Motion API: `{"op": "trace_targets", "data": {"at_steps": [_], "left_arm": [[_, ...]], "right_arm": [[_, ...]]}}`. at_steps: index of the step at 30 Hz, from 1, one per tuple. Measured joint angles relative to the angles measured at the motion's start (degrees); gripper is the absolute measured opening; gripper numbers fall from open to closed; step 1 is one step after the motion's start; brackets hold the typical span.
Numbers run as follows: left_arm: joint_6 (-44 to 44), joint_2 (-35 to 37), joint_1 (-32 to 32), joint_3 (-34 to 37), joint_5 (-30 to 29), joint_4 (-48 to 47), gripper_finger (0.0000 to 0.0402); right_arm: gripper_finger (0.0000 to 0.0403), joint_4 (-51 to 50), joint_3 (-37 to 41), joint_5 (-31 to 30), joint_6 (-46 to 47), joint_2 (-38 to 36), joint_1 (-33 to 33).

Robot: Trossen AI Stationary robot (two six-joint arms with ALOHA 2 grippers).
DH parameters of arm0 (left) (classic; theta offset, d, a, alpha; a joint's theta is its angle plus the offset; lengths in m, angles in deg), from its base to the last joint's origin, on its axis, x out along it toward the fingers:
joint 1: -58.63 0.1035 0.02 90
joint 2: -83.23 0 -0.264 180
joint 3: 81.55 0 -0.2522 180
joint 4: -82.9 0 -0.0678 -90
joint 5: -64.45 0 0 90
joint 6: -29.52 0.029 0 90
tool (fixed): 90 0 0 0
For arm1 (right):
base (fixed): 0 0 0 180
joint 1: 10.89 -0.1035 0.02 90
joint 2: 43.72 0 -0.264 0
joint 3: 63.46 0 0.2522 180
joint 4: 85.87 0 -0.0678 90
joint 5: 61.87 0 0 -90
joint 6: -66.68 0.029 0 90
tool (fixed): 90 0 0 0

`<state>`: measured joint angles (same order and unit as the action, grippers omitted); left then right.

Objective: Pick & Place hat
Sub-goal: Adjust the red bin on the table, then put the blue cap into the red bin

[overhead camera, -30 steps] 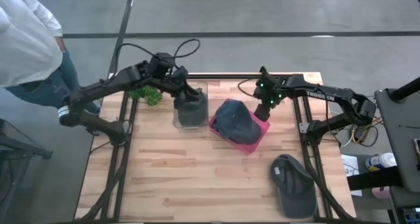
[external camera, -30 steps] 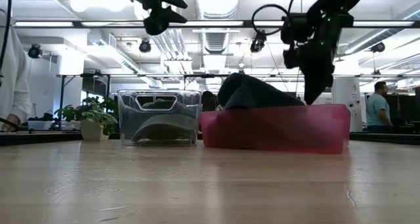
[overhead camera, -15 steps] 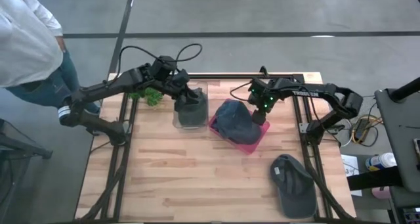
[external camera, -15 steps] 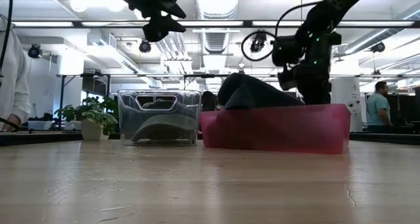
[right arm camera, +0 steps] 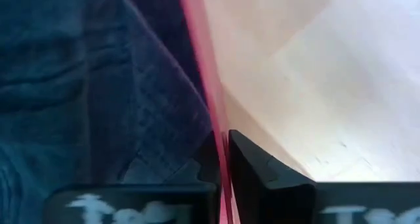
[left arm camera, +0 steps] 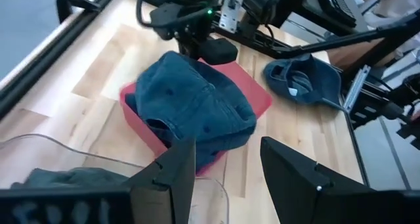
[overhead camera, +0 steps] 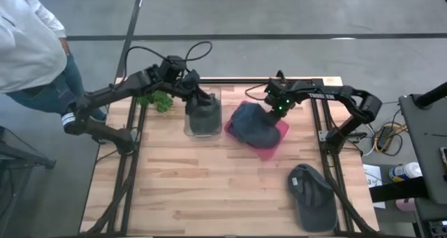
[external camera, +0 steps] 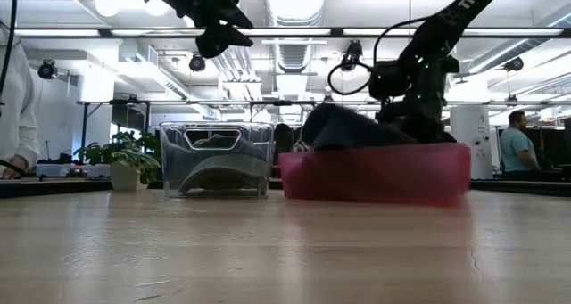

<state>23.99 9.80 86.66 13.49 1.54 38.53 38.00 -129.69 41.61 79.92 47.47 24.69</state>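
A second cap lies at the near right edge of the surface, well apart from the bins. Farther back, the blue hat sits heaped in the red bin, and the right end effector is closed on that bin's far wall, one finger inside against the hat and one outside. Just left of it, the left end effector hangs partly open and empty above the clear bin, which holds dark cloth, with a plant beyond.

A pale wooden table carries a clear bin, a pink bin and a dark cap.
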Motion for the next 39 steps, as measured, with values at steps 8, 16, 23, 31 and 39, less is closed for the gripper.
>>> {"op": "trace_targets", "data": {"at_steps": [8, 16, 23, 31, 39], "left_arm": [[0.9, 0.0, 3.7, 0.2, 0.0, 0.0, 0.0165], [0.5, 0.0, 4.5, 0.3, 0.0, 0.0, 0.0165], [-7.8, -0.3, 3.3, 0.3, 0.6, 0.1, 0.0165], [-17.3, -0.3, -8.4, 1.6, -9.4, 5.5, 0.0165], [-28.9, -0.3, -27.8, 10.8, -33.5, 25.0, 0.0165]], "right_arm": [[0.001, 4.0, 0.0, -2.1, 16.3, -2.0, 2.5], [0.0011, 6.8, 0.0, -0.5, 25.2, -1.7, 1.5], [0.0058, 8.9, -0.3, 0.7, 27.2, -2.0, 0.8], [0.0159, 6.0, -0.3, 1.7, 13.6, -9.9, 0.5], [0.0202, -6.2, -0.3, -1.2, 1.3, -24.7, -1.6]]}}
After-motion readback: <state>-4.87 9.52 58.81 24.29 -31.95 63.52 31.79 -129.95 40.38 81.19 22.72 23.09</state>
